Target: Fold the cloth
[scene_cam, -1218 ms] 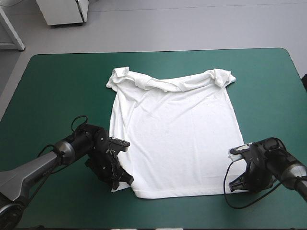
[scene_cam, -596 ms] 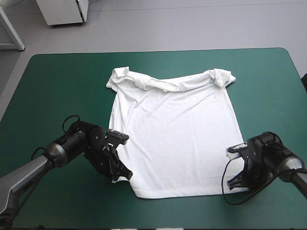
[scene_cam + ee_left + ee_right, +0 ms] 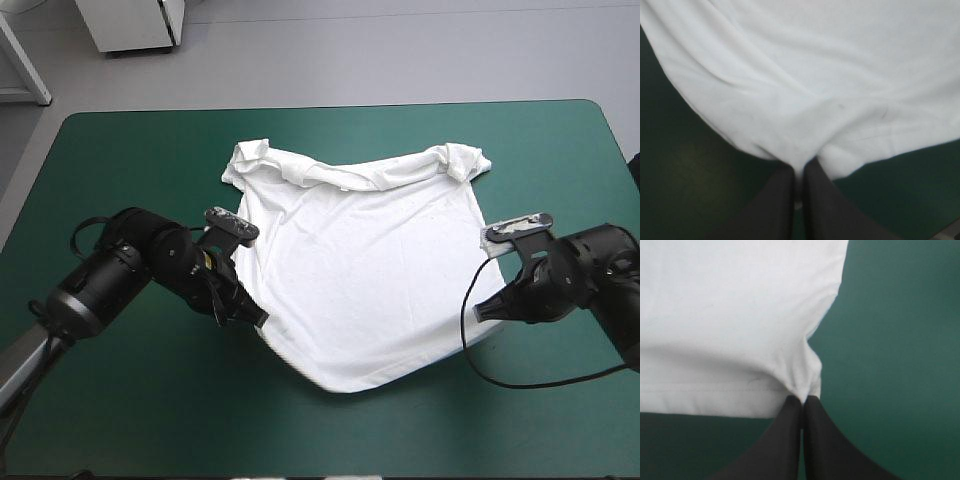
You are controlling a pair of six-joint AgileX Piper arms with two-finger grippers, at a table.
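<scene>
T-shirt mid-table on teal-green cover: left gripper pinches its 8 o'clock hem corner, right gripper its 4 o'clock corner, hem raised, presumably to fold toward the 12 o'clock collar.

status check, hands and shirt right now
Left hand shut on T-shirt near corner, right hand shut on the other. Hem raised, collar end bunched on table. Nothing in the way.

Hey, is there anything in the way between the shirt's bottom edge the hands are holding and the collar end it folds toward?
Nothing visible. The left hand and right hand are each shut on a bottom corner of the T-shirt, and only the shirt's own flat body lies between them and the collar.
</scene>
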